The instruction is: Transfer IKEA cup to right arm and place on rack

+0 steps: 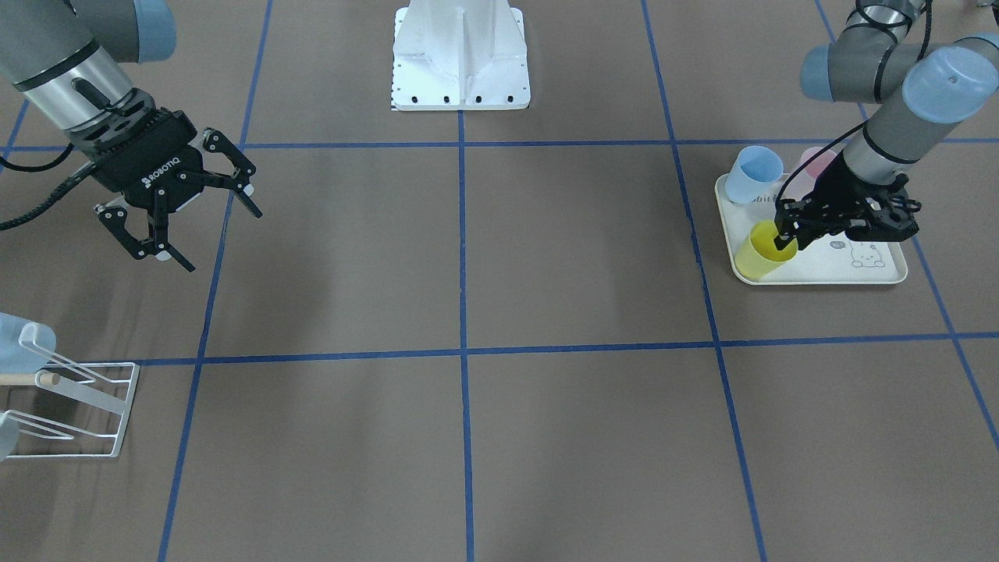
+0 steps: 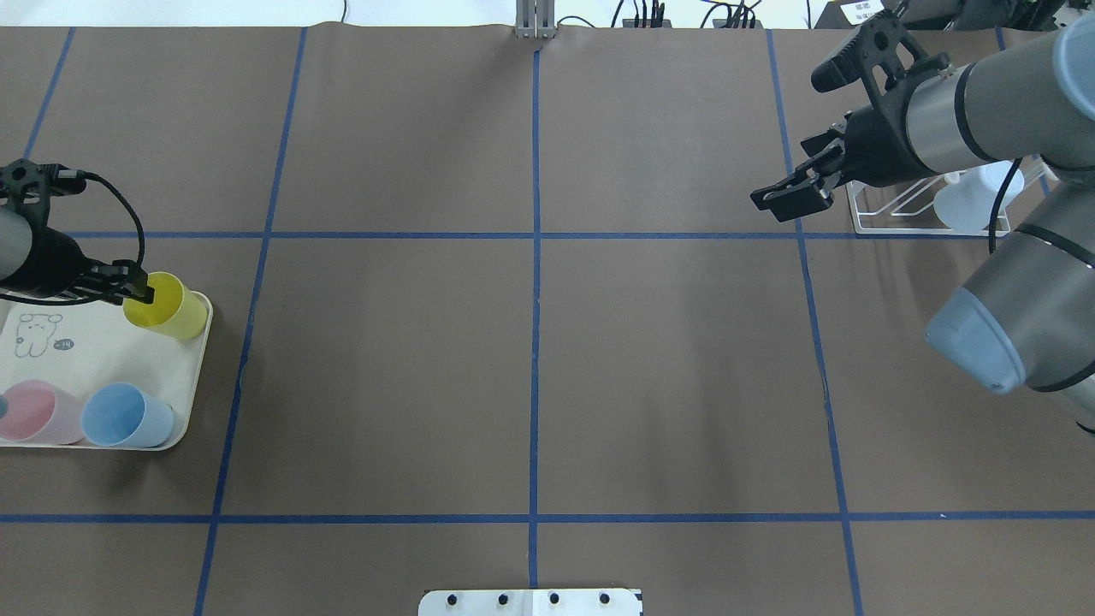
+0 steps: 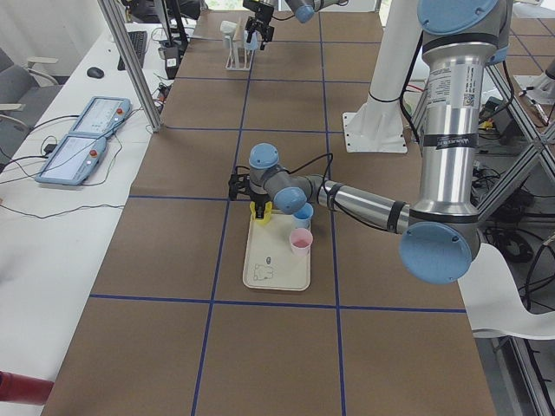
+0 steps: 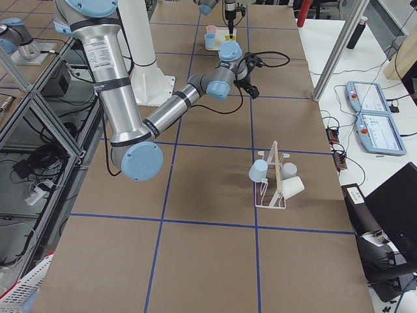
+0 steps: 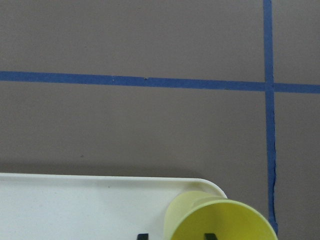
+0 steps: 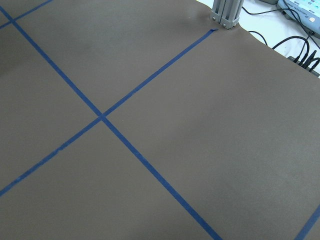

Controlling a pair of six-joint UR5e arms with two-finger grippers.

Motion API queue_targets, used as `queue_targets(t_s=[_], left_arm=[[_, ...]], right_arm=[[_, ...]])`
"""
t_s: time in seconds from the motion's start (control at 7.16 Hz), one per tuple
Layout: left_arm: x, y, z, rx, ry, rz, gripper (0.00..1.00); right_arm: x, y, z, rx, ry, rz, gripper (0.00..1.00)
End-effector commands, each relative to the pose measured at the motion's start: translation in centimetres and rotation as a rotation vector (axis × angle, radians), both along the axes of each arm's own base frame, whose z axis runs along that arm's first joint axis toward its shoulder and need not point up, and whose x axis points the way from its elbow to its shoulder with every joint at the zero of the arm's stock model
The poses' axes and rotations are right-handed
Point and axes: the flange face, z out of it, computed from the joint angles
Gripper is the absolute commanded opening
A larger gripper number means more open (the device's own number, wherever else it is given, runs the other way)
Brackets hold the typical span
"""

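The left gripper point(image 1: 784, 236) stood, jaws apart, astride the wall of the yellow cup point(image 2: 171, 310) at two o'clock on the tray point(image 2: 111, 351); lifting, handover to the wide-open right gripper point(image 1: 221, 238) and racking remained

Three cups point(image 2: 167, 306) stand on the tray point(image 2: 103, 351) at the table's point(image 2: 530, 368) left end, the rack point(image 4: 276, 176) well apart at its right

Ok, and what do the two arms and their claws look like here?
Both the right arm and left arm are silver-grey tubes with light-blue joint caps and a black cable running alongside. Each ends in a black two-finger claw; the right claw carries white ROBOTIQ lettering, while none is legible on the left claw.
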Motion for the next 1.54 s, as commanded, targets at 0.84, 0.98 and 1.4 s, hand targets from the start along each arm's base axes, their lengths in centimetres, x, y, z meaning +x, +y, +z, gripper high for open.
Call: queue_targets(t_s=[0.84, 0.98, 1.4], left_arm=[[-5.3, -2.6, -6.4, -0.005, 0.184, 0.004, 0.00], [-4.6, -3.1, -8.8, -0.002, 0.236, 0.040, 0.00], [-3.2, -4.1, -20.5, -0.165, 0.427, -0.024, 0.00]], right_arm=[[-5.2, -2.9, 3.1, 0.334, -0.238, -0.013, 1.00], [-7.1, -3.4, 1.4, 0.361, -0.253, -0.030, 1.00], [-9.5, -2.7, -3.6, 0.437, -0.308, -0.066, 1.00]])
